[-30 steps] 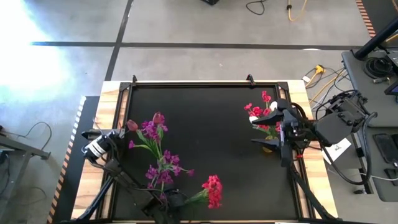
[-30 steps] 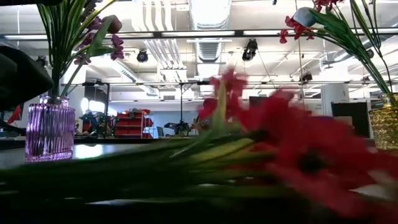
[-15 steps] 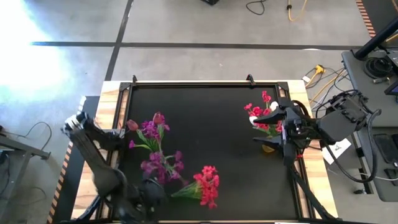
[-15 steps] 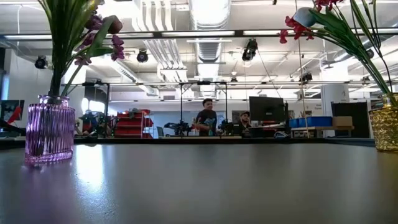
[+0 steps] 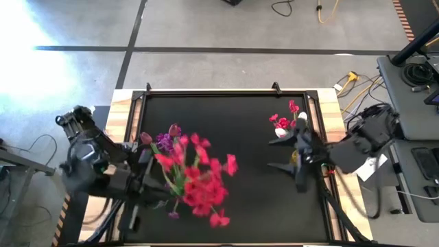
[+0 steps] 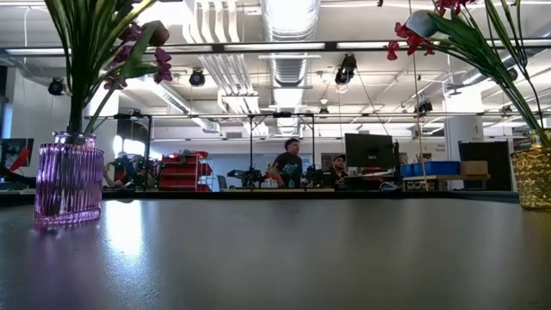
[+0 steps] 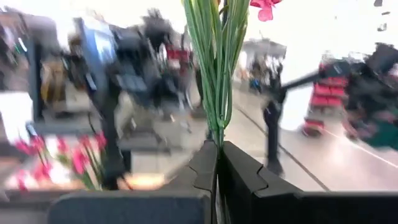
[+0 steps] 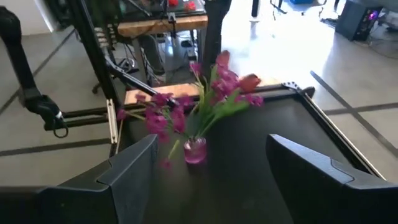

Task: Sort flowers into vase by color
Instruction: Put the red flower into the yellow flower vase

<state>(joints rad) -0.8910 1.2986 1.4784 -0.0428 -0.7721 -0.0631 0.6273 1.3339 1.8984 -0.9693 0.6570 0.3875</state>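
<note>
Purple vase [image 6: 68,178] at left (glass, ribbed), people [image 6: 290,163] behind table [image 6: 284,250]

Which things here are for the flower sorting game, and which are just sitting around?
For the job:
- red flowers, held up in the shut left pincer
- purple vase with purple flowers
- yellow vase with red flowers
- open right pincer, empty

Just around:
- cables
- people in the room behind
</note>
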